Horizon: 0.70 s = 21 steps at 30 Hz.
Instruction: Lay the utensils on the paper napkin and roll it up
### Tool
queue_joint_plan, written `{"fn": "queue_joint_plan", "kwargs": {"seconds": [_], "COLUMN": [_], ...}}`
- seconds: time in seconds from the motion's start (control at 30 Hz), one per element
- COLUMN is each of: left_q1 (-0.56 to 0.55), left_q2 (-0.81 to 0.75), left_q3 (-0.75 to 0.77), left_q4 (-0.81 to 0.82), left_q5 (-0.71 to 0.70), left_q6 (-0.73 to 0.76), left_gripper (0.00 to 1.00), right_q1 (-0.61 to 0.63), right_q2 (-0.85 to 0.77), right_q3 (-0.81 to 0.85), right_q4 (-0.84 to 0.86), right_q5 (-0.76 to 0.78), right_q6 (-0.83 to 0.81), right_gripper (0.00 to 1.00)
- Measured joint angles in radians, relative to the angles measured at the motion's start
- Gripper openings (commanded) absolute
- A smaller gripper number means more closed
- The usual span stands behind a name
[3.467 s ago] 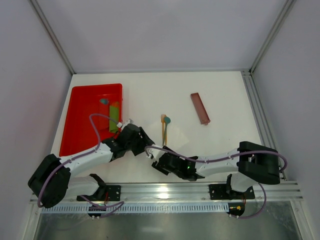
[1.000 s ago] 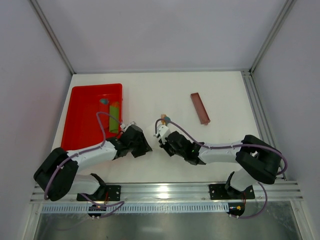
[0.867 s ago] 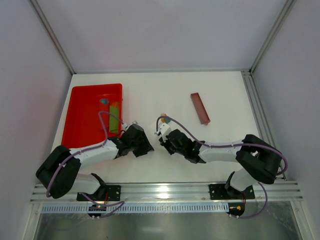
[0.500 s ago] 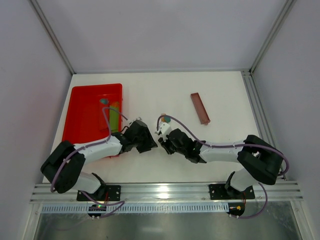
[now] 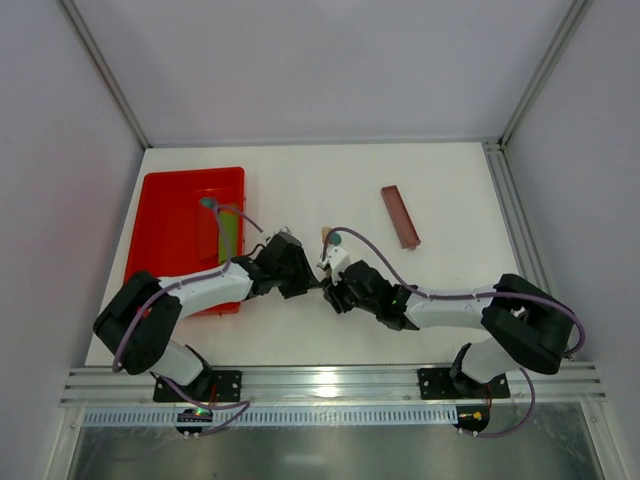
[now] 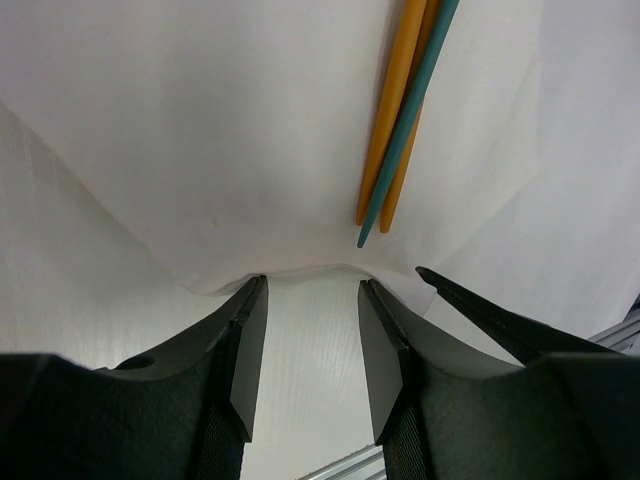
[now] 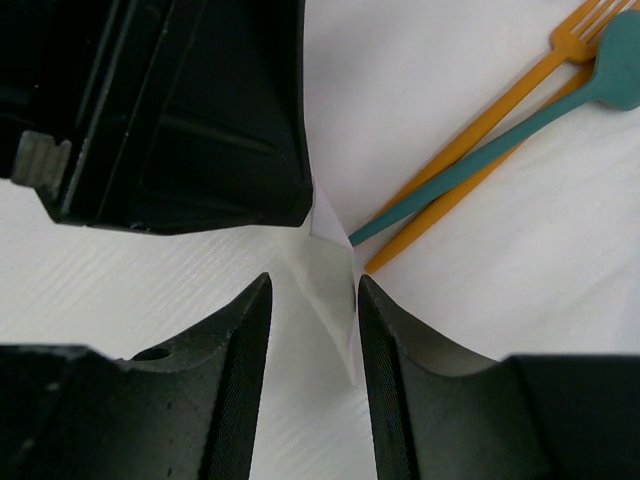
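Note:
The utensils, two slender orange sticks (image 6: 392, 120) with a teal one beside them, lie on the white paper napkin (image 6: 200, 130). In the right wrist view they show as an orange fork (image 7: 500, 100) and a teal spoon (image 7: 470, 180). In the top view their heads (image 5: 329, 238) show just beyond both grippers. My left gripper (image 6: 310, 290) is open, its tips at the napkin's raised near edge. My right gripper (image 7: 312, 290) is open around a lifted napkin corner (image 7: 335, 265). The two grippers (image 5: 305, 275) (image 5: 335, 292) almost touch.
A red tray (image 5: 165, 260) at the left holds a green strip (image 5: 229, 232). A flat reddish-brown bar (image 5: 400, 216) lies at the right rear. The left gripper's black body (image 7: 170, 110) fills the upper left of the right wrist view.
Both grippers have moved away from the near edge and toward each other. They now meet at the napkin's near corner, which stands lifted.

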Motion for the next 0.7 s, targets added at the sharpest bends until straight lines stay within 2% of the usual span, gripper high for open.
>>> {"fn": "queue_joint_plan", "kwargs": {"seconds": [0.13,0.27,0.47,0.6,0.7], "left_q1": [0.000,0.000,0.000,0.000,0.000], "left_q2": [0.026,0.027,0.037,0.051,0.066], "left_q3": [0.018,0.024,0.032,0.041,0.054], "left_q4": [-0.004,-0.010,-0.011,-0.013,-0.014], "left_q5": [-0.002,-0.002,-0.020,-0.029,-0.033], "left_q6": [0.007,0.017,0.025,0.029,0.032], "left_gripper": [0.45,0.45,0.45,0.45,0.45], "right_q1": [0.000,-0.003,-0.008,-0.019,-0.025], "right_q2": [-0.017,-0.017,-0.002,0.012,0.023], "right_q3": [-0.036,-0.039,-0.039,-0.033,-0.022], "right_q4": [0.011,0.014,0.027,0.025,0.022], "right_q5": [-0.002,0.000,0.016,0.040,0.053], "right_q6": [0.026,0.039,0.051,0.054,0.054], "right_gripper": [0.43,0.38,0.15,0.14,0.20]}}
